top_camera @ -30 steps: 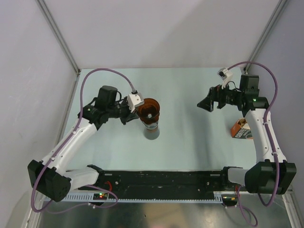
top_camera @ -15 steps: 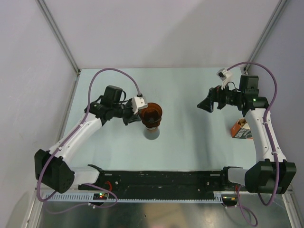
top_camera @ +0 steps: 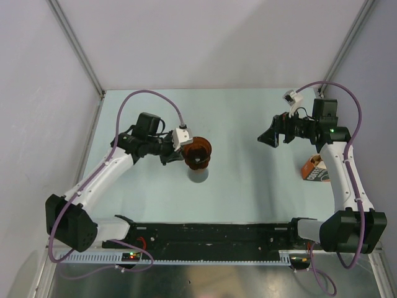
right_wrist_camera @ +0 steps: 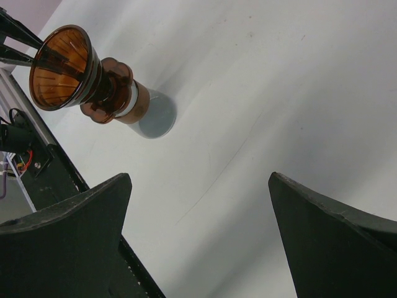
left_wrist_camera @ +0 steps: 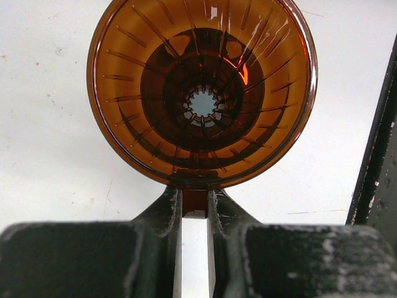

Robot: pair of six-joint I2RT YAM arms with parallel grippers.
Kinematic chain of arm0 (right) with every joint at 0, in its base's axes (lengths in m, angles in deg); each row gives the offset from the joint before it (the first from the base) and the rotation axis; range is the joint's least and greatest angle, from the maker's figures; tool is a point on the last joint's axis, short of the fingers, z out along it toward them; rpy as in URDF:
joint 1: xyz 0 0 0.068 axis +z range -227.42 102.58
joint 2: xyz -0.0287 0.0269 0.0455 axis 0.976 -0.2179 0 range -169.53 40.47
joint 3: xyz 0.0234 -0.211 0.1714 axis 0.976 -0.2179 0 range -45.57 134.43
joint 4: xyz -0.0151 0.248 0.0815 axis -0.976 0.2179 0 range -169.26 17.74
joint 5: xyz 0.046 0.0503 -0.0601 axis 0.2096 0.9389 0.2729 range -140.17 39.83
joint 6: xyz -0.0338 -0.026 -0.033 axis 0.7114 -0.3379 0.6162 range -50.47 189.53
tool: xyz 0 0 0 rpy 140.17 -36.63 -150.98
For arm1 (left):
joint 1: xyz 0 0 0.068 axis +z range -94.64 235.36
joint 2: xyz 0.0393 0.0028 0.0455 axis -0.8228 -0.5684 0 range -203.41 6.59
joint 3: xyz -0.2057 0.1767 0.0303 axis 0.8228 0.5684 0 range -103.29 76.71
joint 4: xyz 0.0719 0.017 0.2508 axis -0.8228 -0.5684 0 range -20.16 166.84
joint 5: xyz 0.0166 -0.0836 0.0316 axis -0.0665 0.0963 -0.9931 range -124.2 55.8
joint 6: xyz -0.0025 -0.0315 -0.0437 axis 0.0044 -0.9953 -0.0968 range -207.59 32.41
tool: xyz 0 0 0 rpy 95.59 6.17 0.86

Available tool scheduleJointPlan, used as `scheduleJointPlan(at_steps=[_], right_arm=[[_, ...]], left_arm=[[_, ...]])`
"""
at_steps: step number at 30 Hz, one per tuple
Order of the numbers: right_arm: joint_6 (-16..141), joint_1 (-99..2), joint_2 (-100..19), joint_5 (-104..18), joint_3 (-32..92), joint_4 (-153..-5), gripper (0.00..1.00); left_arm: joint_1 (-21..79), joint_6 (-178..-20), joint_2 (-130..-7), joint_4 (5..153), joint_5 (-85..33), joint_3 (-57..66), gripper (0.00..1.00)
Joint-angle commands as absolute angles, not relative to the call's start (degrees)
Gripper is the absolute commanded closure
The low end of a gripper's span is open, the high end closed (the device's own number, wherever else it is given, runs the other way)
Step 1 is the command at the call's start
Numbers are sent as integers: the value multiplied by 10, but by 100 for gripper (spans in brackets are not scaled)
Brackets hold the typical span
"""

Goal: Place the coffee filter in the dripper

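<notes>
Shifted slightly nearer since 1 second ago, the left gripper (left_wrist_camera: pixel 194 202) pinches the handle of the dripper (left_wrist_camera: pixel 201 93), seated on the grey beaker (right_wrist_camera: pixel 154 115); the right gripper (right_wrist_camera: pixel 198 180) hangs well apart, fingers spread wide.

No text legible in any view. Bag (top_camera: pixel 313 169) at right side of table (top_camera: pixel 248 118): pale print on dark panel, too small to read. Dripper (left_wrist_camera: pixel 201 93): moulded ribs only, no readable mark in left wrist view.
</notes>
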State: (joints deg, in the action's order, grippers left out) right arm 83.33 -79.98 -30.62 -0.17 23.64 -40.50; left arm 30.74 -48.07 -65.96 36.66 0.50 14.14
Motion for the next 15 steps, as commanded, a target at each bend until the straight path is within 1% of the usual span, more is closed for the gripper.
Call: scheduleJointPlan(at_steps=[1,4,6,9,12,14,15], right_arm=[[839,-798,-300,5,236,-414,1],[838,-798,-300,5,236,-414,1],[839,-798,-299,5,235,-413,0],[840,-798,-299,4,236,-411,1],[842,-799,-298,4,236,-409,0],[845,-799,-297,5,237,-407,1],[846,-800,-297,6,236,-406,0]], left_arm=[[305,-459,-661,373,4,120,87],[306,-455,-663,372,0,119,76],[307,-453,-666,372,-1,118,72],[306,-452,-667,372,-2,115,60],[307,-451,-661,373,-2,115,42],[309,-451,-654,372,-3,117,27],[311,-452,-649,371,-2,118,16]])
